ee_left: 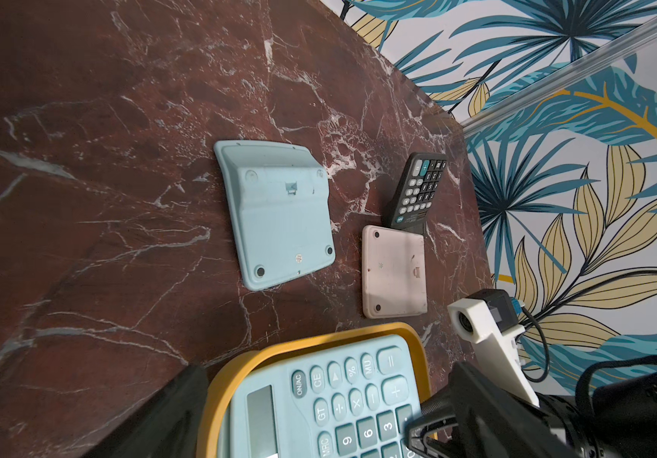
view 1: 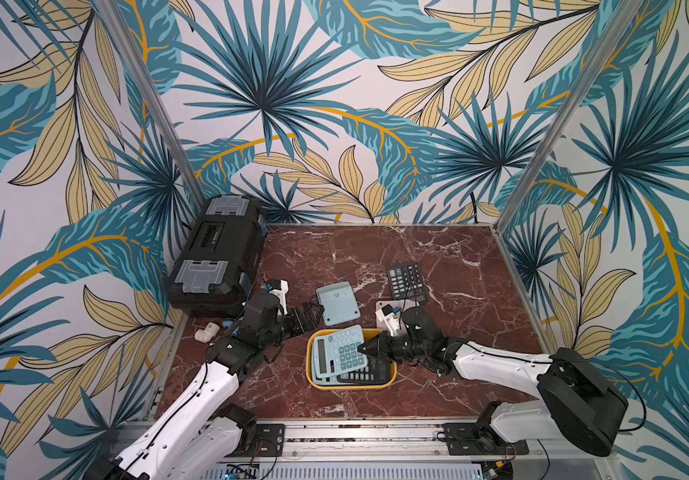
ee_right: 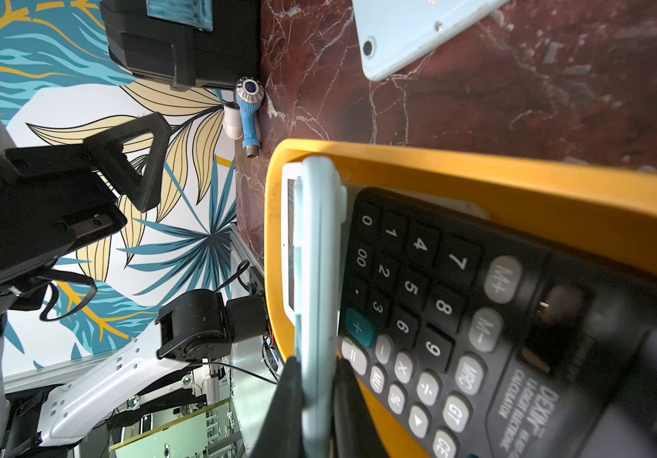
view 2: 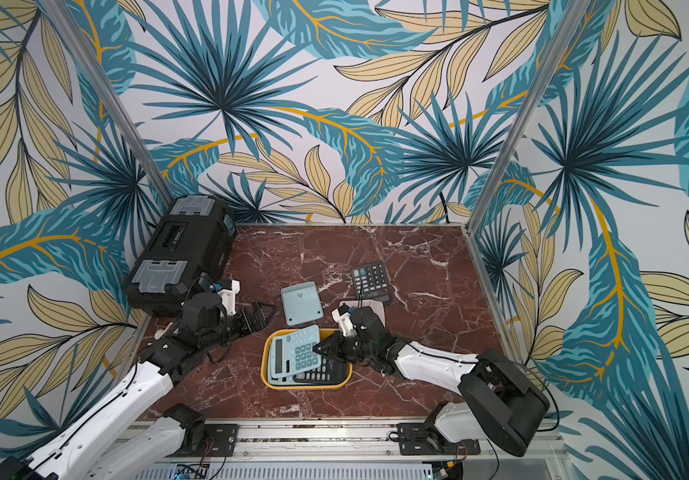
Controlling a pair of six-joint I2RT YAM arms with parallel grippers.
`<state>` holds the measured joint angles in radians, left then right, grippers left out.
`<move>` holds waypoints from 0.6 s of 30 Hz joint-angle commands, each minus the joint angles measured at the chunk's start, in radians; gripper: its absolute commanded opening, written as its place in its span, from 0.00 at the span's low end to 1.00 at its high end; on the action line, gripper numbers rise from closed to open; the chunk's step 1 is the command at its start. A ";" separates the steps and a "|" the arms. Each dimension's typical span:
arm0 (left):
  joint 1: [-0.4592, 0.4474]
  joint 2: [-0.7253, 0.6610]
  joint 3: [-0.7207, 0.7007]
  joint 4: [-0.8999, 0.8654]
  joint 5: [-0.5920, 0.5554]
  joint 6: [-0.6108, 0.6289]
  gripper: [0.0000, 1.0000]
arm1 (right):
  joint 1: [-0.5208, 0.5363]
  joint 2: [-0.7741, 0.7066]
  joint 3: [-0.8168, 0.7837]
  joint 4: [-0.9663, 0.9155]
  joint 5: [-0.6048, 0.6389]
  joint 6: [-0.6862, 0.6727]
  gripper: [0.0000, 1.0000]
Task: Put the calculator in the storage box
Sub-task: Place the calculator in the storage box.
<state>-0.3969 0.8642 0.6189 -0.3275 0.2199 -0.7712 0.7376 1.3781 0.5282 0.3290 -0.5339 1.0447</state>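
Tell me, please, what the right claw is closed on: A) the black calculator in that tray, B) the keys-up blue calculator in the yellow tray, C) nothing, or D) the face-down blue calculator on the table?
B: the right claw pinches the edge of the keys-up blue calculator, which overlaps the black calculator in the yellow tray.

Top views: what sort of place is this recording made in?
Probably a purpose-built robot test cell, not a home or office: leaf-print panels wall in a small marble-look tabletop, and the left arm and right arm are mounted on an aluminium rail along its front edge.
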 commanded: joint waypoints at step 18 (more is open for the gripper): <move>0.002 -0.008 -0.012 0.028 -0.013 0.009 1.00 | 0.040 0.022 0.121 -0.276 0.080 -0.126 0.29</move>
<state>-0.3965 0.8642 0.6174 -0.3260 0.2165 -0.7712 0.7727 1.4174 0.6205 0.1509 -0.4801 0.9745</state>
